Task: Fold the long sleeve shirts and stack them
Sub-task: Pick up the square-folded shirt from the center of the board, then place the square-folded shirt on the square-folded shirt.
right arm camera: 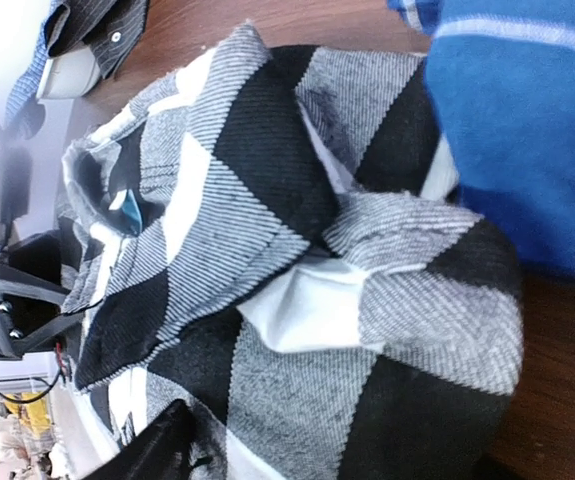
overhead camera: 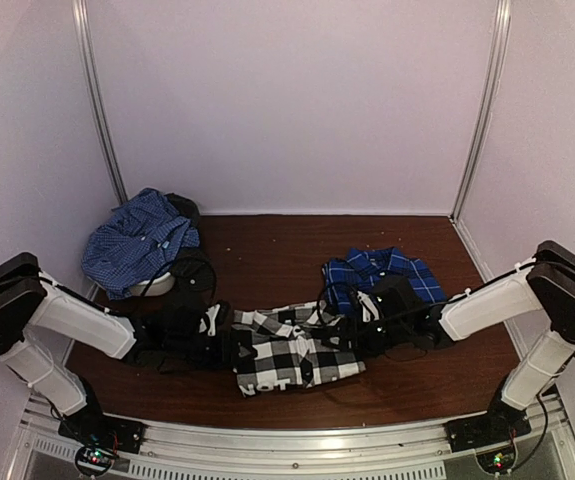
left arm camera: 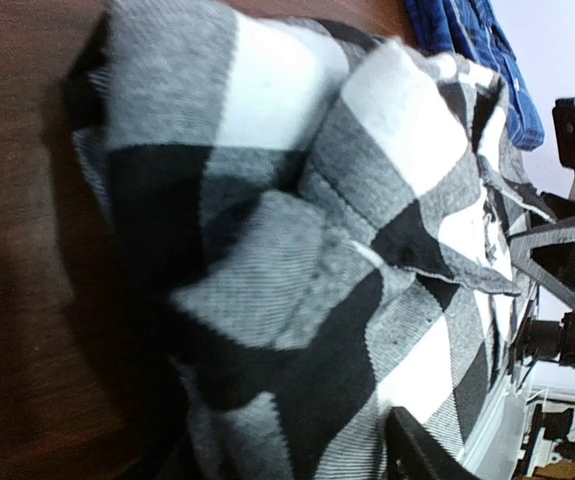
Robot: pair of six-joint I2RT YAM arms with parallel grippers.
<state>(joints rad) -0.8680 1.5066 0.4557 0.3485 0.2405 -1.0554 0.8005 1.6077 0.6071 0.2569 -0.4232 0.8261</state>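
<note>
Plaid cloth dominates the low centre of the overhead frame. The black-and-white check shirt (overhead camera: 292, 358) lies bunched on the brown table (overhead camera: 267, 250), rumpled, with pale lettering along its lower left edge.

The left gripper (overhead camera: 229, 345) sits at the shirt's left edge. The right gripper (overhead camera: 350, 328) sits at its upper right edge. Both are low and in among the cloth.

Left wrist view: check cloth fills nearly the whole frame, with a folded flap running up toward the upper right. One dark finger (left arm camera: 417, 455) shows at the bottom edge, against the cloth. Its partner is out of sight, so I cannot tell whether the fingers are spread or pinching.

Right wrist view: much the same, creased check cloth with one dark finger (right arm camera: 157, 450) at the bottom left. The other finger is hidden, so the grip cannot be told here either. The opposite gripper shows at the far edge of each wrist view.

The royal blue shirt (overhead camera: 387, 272) lies right of centre, folded, just above the right arm's wrist. In the right wrist view it butts against the check shirt at the upper right.

At upper left in the overhead frame, a crumpled blue cloth heap (overhead camera: 137, 240) drapes over a white rounded object (overhead camera: 154, 287), well apart from both shirts. A small black cloth piece (overhead camera: 183, 208) sits at the heap's upper right.
</note>
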